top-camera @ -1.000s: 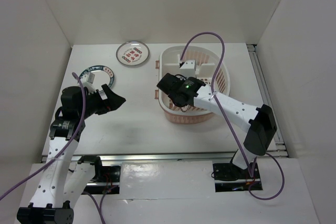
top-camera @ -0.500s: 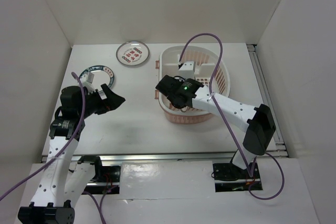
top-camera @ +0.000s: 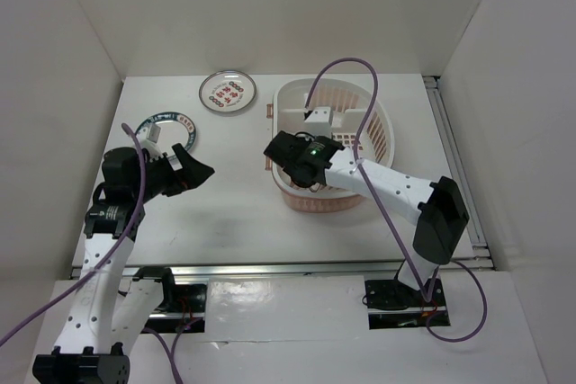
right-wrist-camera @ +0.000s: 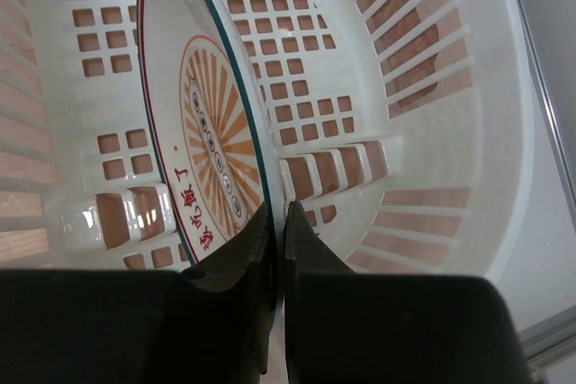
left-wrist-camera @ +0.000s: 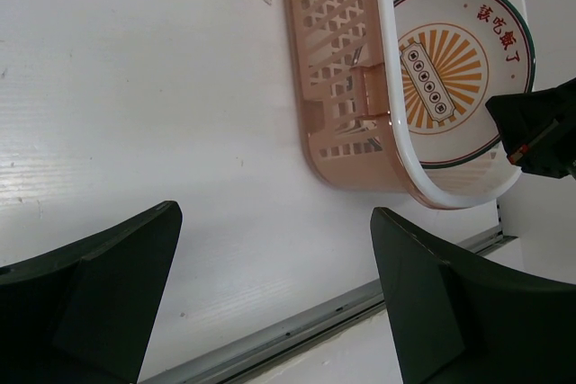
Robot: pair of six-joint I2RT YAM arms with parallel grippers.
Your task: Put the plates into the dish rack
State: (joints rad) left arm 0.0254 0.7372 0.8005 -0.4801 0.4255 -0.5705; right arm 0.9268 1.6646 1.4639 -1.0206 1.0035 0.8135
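My right gripper is shut on the rim of the orange sunburst plate and holds it on edge inside the dish rack, above the slotted bottom. In the top view that gripper is in the near-left part of the rack. The left wrist view shows the plate behind the rack wall. My left gripper is open and empty, left of the rack. The teal-rimmed plate lies beside it, partly hidden by the arm. The red-character plate lies at the back.
White walls enclose the table on three sides. A metal rail runs along the near edge. A purple cable arcs over the rack.
My right gripper has barely moved within the rack, still holding the sunburst plate. The left arm has not moved.
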